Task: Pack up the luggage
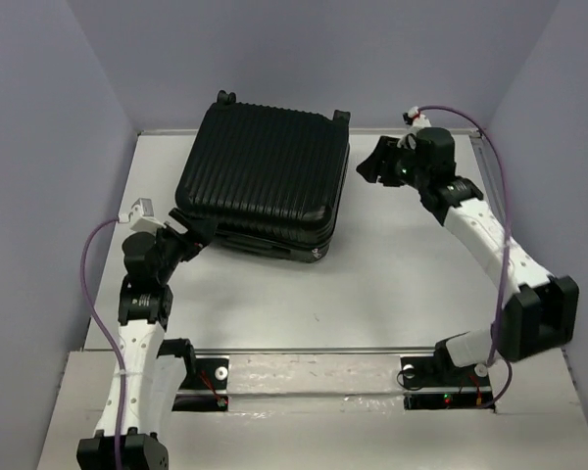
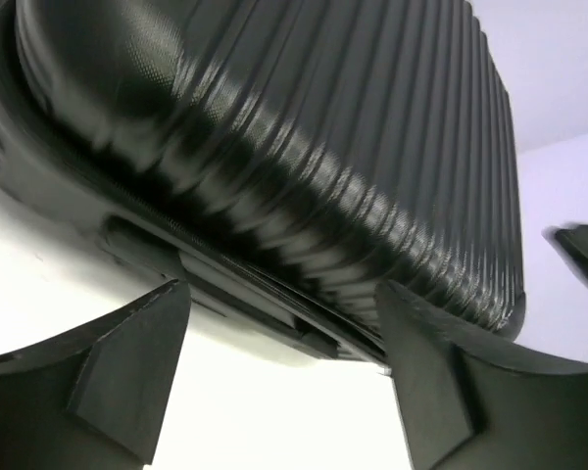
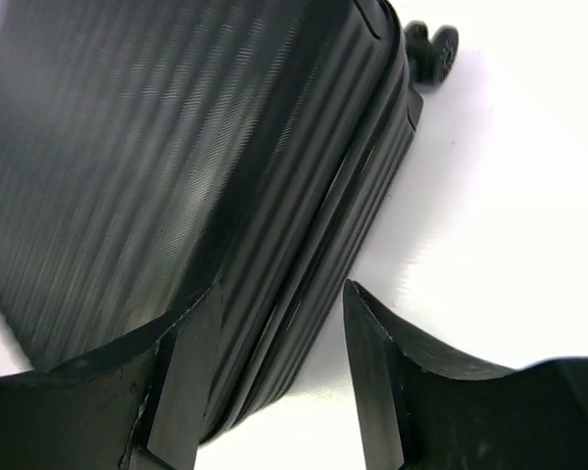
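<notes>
Ribbed, semi-glossy hard-plastic luggage (image 1: 265,171), smooth matt table (image 1: 402,274)

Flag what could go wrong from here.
1. The left end effector is open at the near-left corner of the luggage; a push there may just slide it across the table.
2. The right end effector, open by the right side, faces ribbed shell and may slip off.

Luggage (image 3: 176,176) fills right-wrist view, shell smeared w/ blur and cropped top and left, its caster wheel (image 3: 431,49) soft near the upper edge; overhead, left gripper (image 1: 196,235) tips lost vs. the black corner.
</notes>
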Controlling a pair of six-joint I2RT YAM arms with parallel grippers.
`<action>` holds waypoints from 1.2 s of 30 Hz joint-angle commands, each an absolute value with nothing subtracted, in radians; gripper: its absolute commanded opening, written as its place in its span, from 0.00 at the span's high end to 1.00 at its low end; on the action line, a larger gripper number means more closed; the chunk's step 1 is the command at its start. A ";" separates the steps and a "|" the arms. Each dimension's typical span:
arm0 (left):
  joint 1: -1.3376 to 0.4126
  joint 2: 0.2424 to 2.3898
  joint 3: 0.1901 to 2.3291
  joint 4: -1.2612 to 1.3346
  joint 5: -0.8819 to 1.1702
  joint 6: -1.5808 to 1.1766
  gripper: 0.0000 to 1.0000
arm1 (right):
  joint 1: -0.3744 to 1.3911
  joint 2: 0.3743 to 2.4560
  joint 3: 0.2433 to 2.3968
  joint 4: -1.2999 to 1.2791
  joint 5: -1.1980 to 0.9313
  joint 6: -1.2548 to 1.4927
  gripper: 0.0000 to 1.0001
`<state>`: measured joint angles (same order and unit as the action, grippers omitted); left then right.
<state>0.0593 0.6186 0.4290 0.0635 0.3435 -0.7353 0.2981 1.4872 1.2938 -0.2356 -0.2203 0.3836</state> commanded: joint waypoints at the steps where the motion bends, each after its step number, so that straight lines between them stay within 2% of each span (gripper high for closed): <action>1: 0.081 0.705 0.642 -0.029 0.325 -0.611 0.05 | 0.297 1.295 1.136 -0.241 -0.363 0.362 0.34; 2: 0.087 0.760 0.667 -0.029 0.327 -0.601 0.02 | 0.298 1.270 1.097 -0.218 -0.376 0.368 0.30; 3: 0.094 0.790 0.698 -0.029 0.328 -0.592 0.01 | 0.316 1.246 1.065 -0.212 -0.379 0.379 0.25; 4: 0.106 0.820 0.756 -0.040 0.316 -0.562 0.01 | 0.334 1.200 1.010 -0.204 -0.365 0.388 0.16; 7: 0.117 0.958 0.875 -0.087 0.243 -0.476 0.01 | 0.360 1.149 0.953 -0.131 -0.396 0.443 0.01; 11: 0.153 1.124 0.998 -0.123 0.216 -0.420 0.01 | 0.420 1.216 1.044 -0.120 -0.379 0.460 0.00; 15: 0.170 1.264 1.068 -0.126 0.169 -0.408 0.01 | 0.497 1.383 1.149 -0.146 -0.318 0.445 0.00; 17: 0.181 1.310 1.086 -0.112 0.216 -0.410 0.01 | 0.506 1.413 1.166 -0.140 -0.311 0.449 0.00; 22: 0.180 1.475 1.115 -0.011 0.499 -0.443 0.01 | 0.506 1.463 1.170 -0.083 -0.305 0.479 0.00; 26: 0.141 1.589 1.101 0.004 0.583 -0.456 0.01 | 0.506 1.577 1.212 -0.130 -0.272 0.479 0.00; 27: 0.121 1.607 1.076 0.023 0.584 -0.459 0.01 | 0.506 1.586 1.206 -0.135 -0.258 0.479 0.03; 29: 0.106 1.612 1.031 0.060 0.600 -0.491 0.07 | 0.506 1.583 1.169 -0.133 -0.206 0.485 0.22; 30: 0.098 1.606 1.016 0.069 0.601 -0.502 0.17 | 0.506 1.574 1.157 -0.130 -0.189 0.488 0.35; 31: 0.080 1.595 1.002 0.080 0.591 -0.512 0.20 | 0.506 1.563 1.146 -0.132 -0.164 0.482 0.55; 32: 0.069 1.583 0.993 0.086 0.585 -0.520 0.24 | 0.506 1.548 1.135 -0.133 -0.157 0.473 0.64; 33: 0.061 1.569 0.971 0.086 0.583 -0.523 0.31 | 0.506 1.531 1.111 -0.136 -0.147 0.465 0.72; 34: 0.045 1.531 0.957 0.090 0.571 -0.528 0.45 | 0.485 1.488 1.095 -0.150 -0.129 0.447 0.81; 35: 0.037 1.510 0.939 0.097 0.566 -0.529 0.49 | 0.476 1.464 1.082 -0.158 -0.117 0.439 0.84; 36: 0.032 1.461 0.899 0.106 0.563 -0.535 0.61 | 0.466 1.409 1.051 -0.176 -0.107 0.417 0.89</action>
<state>0.1570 1.5501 1.0187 0.2344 0.4389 -0.5053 0.4580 1.4494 1.1515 -0.0879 -0.1467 0.5190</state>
